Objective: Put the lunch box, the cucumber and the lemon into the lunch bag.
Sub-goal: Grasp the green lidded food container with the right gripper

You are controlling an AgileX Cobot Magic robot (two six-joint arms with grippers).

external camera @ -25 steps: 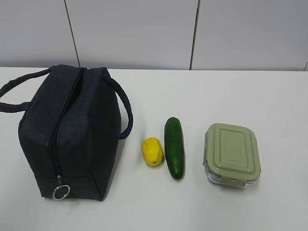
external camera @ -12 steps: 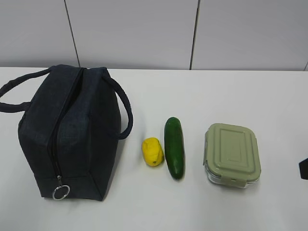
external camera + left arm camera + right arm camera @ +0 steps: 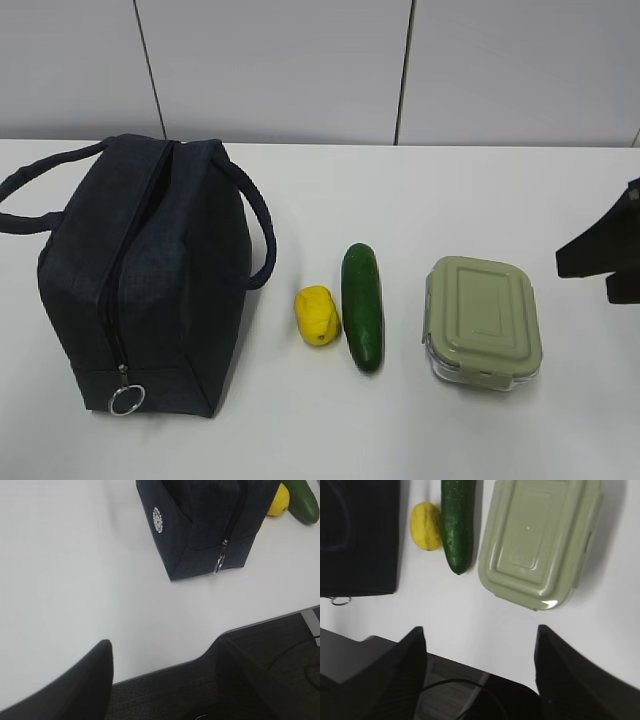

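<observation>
The navy lunch bag (image 3: 140,280) stands at the left, its zipper's ring pull (image 3: 127,399) hanging at the near end. To its right lie the yellow lemon (image 3: 317,314), the dark green cucumber (image 3: 362,305) and the green-lidded lunch box (image 3: 482,320). My right gripper (image 3: 592,272) comes in from the right edge, open and empty, a little right of the lunch box. In its wrist view it (image 3: 477,630) hovers near the table's front edge, short of the lunch box (image 3: 540,540). My left gripper (image 3: 162,642) is open and empty near the front edge, well short of the bag (image 3: 200,520).
Everything rests on a white table (image 3: 450,200) with a grey panelled wall behind. The table's front edge (image 3: 165,666) drops to dark floor. The bag's two loop handles (image 3: 262,230) stick out to either side.
My right gripper has entered the exterior view from the right edge and moved left towards the lunch box. The bag, lemon, cucumber and lunch box have not moved.
</observation>
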